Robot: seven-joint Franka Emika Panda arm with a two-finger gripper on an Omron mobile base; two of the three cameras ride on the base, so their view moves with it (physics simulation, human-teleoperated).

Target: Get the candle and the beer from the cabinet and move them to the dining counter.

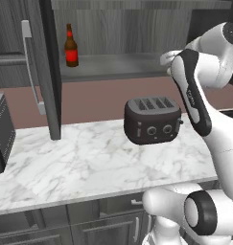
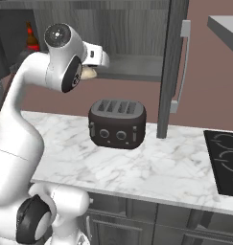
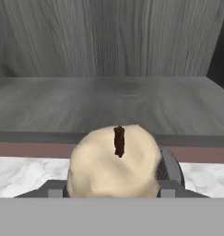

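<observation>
Gripper (image 3: 114, 196) clamps the candle (image 3: 114, 161) in the hand view: the cream lump sits between the two dark fingers, its brown wick end facing the camera, so its short axis runs straight along the gripper toward the lens. Beyond the candle lies the bare grey shelf of the cabinet (image 3: 113, 99), with the wood-grain back wall behind it and a strip of marble counter (image 3: 21, 175) below the shelf's front edge.

From the left base view, the cabinet (image 1: 137, 28) stands open, its door (image 1: 48, 72) swung out at the left with a long silver handle. On its shelf, toward the left end, the beer (image 1: 71, 47) stands upright, neck pointing up. The white hand is in front of the shelf's right end, above the toaster (image 1: 152, 119), which sits on the marble counter (image 1: 89, 162) below the cabinet.

From the right base view, the candle (image 2: 88, 73) peeks out cream under the hand, just in front of the shelf edge and above the toaster (image 2: 117, 123). Left of the arm, the beer (image 2: 30, 40) shows partly behind the arm's joint, upright inside the cabinet (image 2: 132, 33).
</observation>
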